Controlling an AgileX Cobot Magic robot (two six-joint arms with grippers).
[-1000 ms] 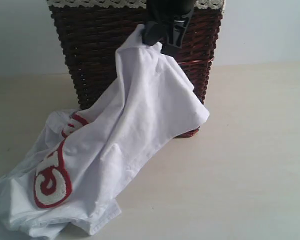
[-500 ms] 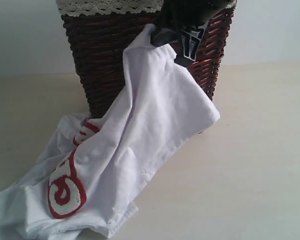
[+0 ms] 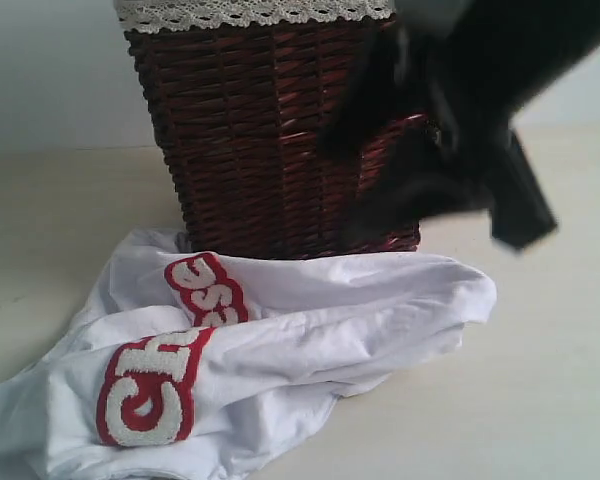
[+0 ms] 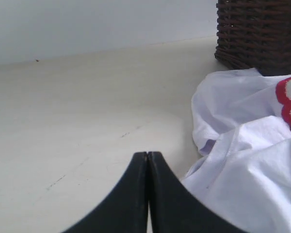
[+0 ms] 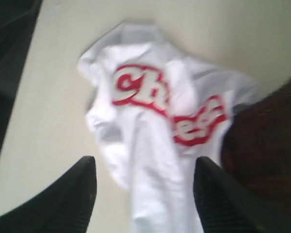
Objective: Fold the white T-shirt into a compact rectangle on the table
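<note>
Crumpled white cotton T-shirt (image 3: 310,330), red band with fuzzy white letters uppermost, heaped against the foot of a dark wicker basket (image 3: 250,140) near the far edge of the smooth pale cream table (image 3: 550,400). Pale grey-white wall (image 3: 40,70) behind. Black left gripper (image 4: 148,158) pressed together, empty, just beside the shirt. Black right gripper (image 5: 144,165) spread apart above it, empty.

1. Exterior: low and close, facing the dark wicker basket (image 3: 250,130) across the pale cream counter (image 3: 550,400).
2. Left wrist: skimming the counter.
3. Right wrist: overhead; all share the white red-lettered T-shirt (image 3: 310,330).
</note>
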